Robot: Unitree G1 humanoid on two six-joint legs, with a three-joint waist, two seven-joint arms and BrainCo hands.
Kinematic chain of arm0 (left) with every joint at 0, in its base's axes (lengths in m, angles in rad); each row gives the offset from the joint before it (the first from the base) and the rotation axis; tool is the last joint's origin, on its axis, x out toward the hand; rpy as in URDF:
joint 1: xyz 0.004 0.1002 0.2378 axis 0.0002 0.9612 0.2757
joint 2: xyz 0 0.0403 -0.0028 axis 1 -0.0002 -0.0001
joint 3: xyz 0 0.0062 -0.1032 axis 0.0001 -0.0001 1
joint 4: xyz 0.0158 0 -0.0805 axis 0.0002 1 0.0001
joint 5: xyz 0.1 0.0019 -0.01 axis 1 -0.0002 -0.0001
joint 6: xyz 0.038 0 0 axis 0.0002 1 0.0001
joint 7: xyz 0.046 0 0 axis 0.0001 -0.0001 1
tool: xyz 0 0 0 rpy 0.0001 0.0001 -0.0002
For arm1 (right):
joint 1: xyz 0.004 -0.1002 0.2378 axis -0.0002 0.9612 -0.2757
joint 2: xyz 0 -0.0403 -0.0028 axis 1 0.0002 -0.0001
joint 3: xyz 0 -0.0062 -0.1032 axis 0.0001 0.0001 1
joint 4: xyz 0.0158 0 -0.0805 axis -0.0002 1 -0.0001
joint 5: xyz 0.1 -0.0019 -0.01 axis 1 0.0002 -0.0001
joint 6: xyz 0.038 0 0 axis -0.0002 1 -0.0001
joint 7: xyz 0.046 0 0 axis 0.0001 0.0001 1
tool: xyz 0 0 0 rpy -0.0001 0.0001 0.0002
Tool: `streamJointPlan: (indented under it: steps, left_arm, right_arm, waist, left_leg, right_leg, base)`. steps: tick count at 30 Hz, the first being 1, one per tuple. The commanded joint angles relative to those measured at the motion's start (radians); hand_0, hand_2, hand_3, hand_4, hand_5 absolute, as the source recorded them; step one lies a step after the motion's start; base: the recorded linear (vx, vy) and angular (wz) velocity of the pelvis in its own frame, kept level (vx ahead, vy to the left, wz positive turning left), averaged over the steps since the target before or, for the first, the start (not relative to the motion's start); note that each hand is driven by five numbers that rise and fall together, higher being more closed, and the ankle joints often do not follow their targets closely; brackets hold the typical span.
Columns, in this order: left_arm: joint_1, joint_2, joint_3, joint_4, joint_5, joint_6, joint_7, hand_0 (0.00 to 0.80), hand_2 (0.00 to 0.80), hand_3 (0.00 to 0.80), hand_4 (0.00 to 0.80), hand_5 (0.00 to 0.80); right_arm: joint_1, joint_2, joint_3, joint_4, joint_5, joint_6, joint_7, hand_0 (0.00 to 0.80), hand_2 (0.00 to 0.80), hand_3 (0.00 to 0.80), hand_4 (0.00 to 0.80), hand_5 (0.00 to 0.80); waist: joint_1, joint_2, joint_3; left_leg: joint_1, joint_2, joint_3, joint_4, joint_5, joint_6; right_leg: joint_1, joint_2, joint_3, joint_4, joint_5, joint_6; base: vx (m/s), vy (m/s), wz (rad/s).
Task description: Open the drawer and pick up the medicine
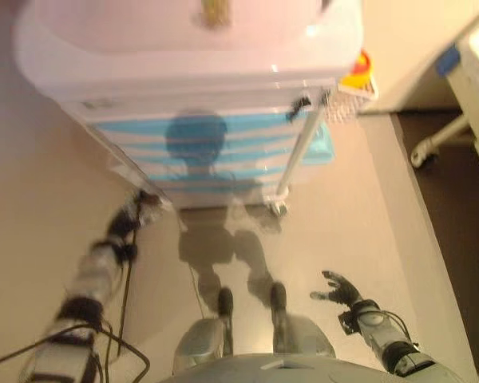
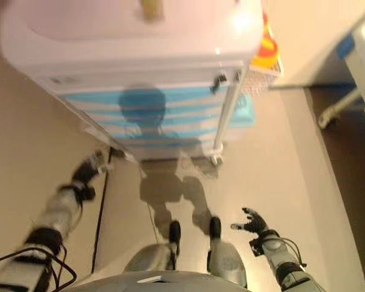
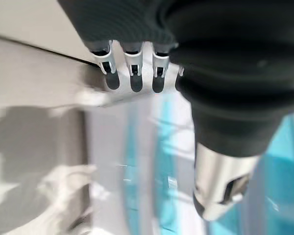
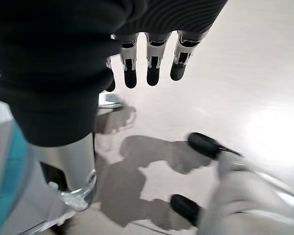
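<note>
The left hand (image 1: 144, 206), fingers straight, is reaching for the closed striped drawers (image 1: 215, 155), likely stiff, best hooked at an edge; the right hand (image 1: 339, 289) is hanging open.

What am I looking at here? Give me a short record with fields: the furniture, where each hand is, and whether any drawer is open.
furniture: a white cart with blue-striped drawers, standing on wheels on a beige floor
drawers: all look closed; no medicine in sight
left hand: reached out low by the cart's lower left corner, fingers straight, holding nothing
right hand: away from the cart, out over the floor, fingers spread, empty
beside the cart: a yellow and red container at its right side
</note>
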Motion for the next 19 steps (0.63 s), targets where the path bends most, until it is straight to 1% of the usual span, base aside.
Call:
streamJointPlan:
  steps: [1,2,3,4,5,8,10,11,13,14,15,16,19]
  left_arm:
    - [0.005,-0.008,0.029,0.089,0.044,-0.061,-0.001,0.0,0.0,0.0,0.0,0.0]
    - [0.028,-0.031,0.031,0.138,0.054,-0.067,-0.012,0.0,0.0,0.0,0.0,0.0]
    - [0.034,-0.039,0.031,0.153,0.049,-0.056,-0.019,0.0,0.0,0.0,0.0,0.0]
    - [0.042,-0.047,0.032,0.174,0.045,-0.063,-0.022,0.0,0.0,0.0,0.0,0.0]
    - [0.06,-0.067,0.033,0.219,0.052,-0.066,-0.02,0.0,0.0,0.0,0.0,0.0]
    - [0.088,-0.099,0.016,0.303,0.088,-0.071,-0.047,0.0,0.0,0.0,0.0,0.0]
    - [0.098,-0.127,-0.001,0.358,0.1,-0.085,-0.027,0.0,0.0,0.0,0.0,0.0]
    - [0.101,-0.142,-0.005,0.379,0.112,-0.088,-0.036,0.0,0.0,0.0,0.0,0.0]
    - [0.102,-0.167,-0.026,0.406,0.114,-0.107,-0.038,0.0,0.0,0.0,0.0,0.0]
    - [0.101,-0.185,-0.038,0.419,0.114,-0.114,-0.054,0.0,0.0,0.0,0.0,0.0]
    - [0.102,-0.202,-0.049,0.425,0.102,-0.11,-0.035,0.0,0.0,0.0,0.0,0.0]
    - [0.103,-0.214,-0.055,0.426,0.115,-0.116,-0.046,0.0,0.0,0.0,0.0,0.0]
    - [0.092,-0.23,-0.086,0.422,0.123,-0.134,-0.074,0.0,0.0,0.0,0.0,0.0]
  right_arm:
    - [0.042,-0.012,-0.038,0.017,-0.025,0.011,0.009,0.0,0.0,0.0,0.0,0.0]
    - [0.04,-0.013,-0.052,0.029,-0.028,0.018,0.011,0.0,0.0,0.0,0.0,0.0]
    - [0.039,-0.013,-0.055,0.031,-0.026,0.024,0.011,0.0,0.0,0.0,0.0,0.0]
    - [0.038,-0.012,-0.061,0.041,-0.024,0.023,0.012,0.0,0.0,0.0,0.0,0.0]
    - [0.04,-0.008,-0.073,0.055,-0.025,0.023,0.014,0.0,0.0,0.0,0.0,0.0]
    - [0.041,0.006,-0.094,0.082,-0.007,0.03,0.023,0.0,0.0,0.0,0.0,0.0]
    - [0.043,0.024,-0.104,0.104,0.015,0.019,0.032,0.0,0.0,0.0,0.0,0.0]
    - [0.045,0.038,-0.11,0.11,0.042,0.024,0.04,0.0,0.0,0.0,0.0,0.0]
    - [0.05,0.058,-0.121,0.128,0.082,0.024,0.065,0.0,0.0,0.0,0.0,0.0]
    - [0.051,0.071,-0.13,0.139,0.085,0.026,0.073,0.0,0.0,0.0,0.0,0.0]
    - [0.052,0.081,-0.132,0.149,0.085,0.024,0.076,0.0,0.0,0.0,0.0,0.0]
    - [0.054,0.09,-0.132,0.157,0.083,0.023,0.068,0.0,0.0,0.0,0.0,0.0]
    - [0.051,0.1,-0.131,0.179,0.07,0.026,0.064,0.0,0.0,0.0,0.0,0.0]
  waist:
    - [0.03,0.001,-0.058]
    - [0.037,0.001,-0.07]
    - [0.039,0.001,-0.073]
    - [0.041,0.0,-0.076]
    - [0.044,-0.002,-0.082]
    - [0.049,-0.009,-0.093]
    - [0.051,-0.012,-0.099]
    - [0.048,-0.014,-0.103]
    - [0.043,-0.017,-0.107]
    - [0.041,-0.019,-0.109]
    - [0.039,-0.019,-0.111]
    - [0.037,-0.019,-0.112]
    - [0.031,-0.019,-0.114]
  left_leg:
    - [-0.054,-0.019,0.004,0.043,-0.076,-0.017]
    - [-0.045,-0.019,-0.002,0.042,-0.077,-0.02]
    - [-0.042,-0.019,-0.004,0.04,-0.076,-0.022]
    - [-0.039,-0.018,-0.006,0.039,-0.075,-0.023]
    - [-0.034,-0.018,-0.009,0.037,-0.074,-0.025]
    - [-0.023,-0.018,-0.016,0.029,-0.07,-0.026]
    - [-0.015,-0.019,-0.02,0.022,-0.069,-0.026]
    - [-0.009,-0.019,-0.018,0.015,-0.067,-0.025]
    - [-0.002,-0.017,-0.015,0.006,-0.066,-0.024]
    - [0.002,-0.016,-0.011,0.001,-0.065,-0.022]
    - [0.005,-0.016,-0.009,-0.004,-0.064,-0.021]
    - [0.009,-0.016,-0.007,-0.011,-0.063,-0.021]
    - [0.017,-0.016,-0.001,-0.025,-0.062,-0.02]
  right_leg:
    - [-0.025,0.018,-0.017,0.102,-0.089,0.007]
    - [-0.009,0.019,-0.029,0.095,-0.094,0.003]
    - [-0.003,0.02,-0.033,0.092,-0.095,0.002]
    - [0.002,0.021,-0.038,0.089,-0.095,0.001]
    - [0.011,0.023,-0.045,0.084,-0.096,0.0]
    - [0.027,0.023,-0.058,0.07,-0.093,0.002]
    - [0.036,0.023,-0.065,0.064,-0.093,0.005]
    - [0.038,0.024,-0.065,0.064,-0.092,0.005]
    - [0.042,0.023,-0.065,0.062,-0.092,0.008]
    - [0.044,0.023,-0.064,0.06,-0.091,0.009]
    - [0.045,0.023,-0.061,0.058,-0.089,0.011]
    - [0.046,0.022,-0.061,0.055,-0.086,0.013]
    - [0.051,0.02,-0.059,0.041,-0.076,0.02]
  base:
    - [-0.027,-0.027,0.29]
    - [-0.024,-0.02,0.21]
    - [-0.025,-0.017,0.26]
    - [-0.033,-0.021,0.33]
    - [-0.031,-0.026,0.33]
    - [-0.041,-0.03,0.23]
    - [-0.025,-0.026,0.19]
    - [-0.015,-0.03,0.11]
    - [-0.006,-0.017,0.02]
    - [0.0,0.0,0.0]
    - [0.0,0.0,0.0]
    - [0.0,0.0,0.0]
    - [-0.01,0.001,-0.01]
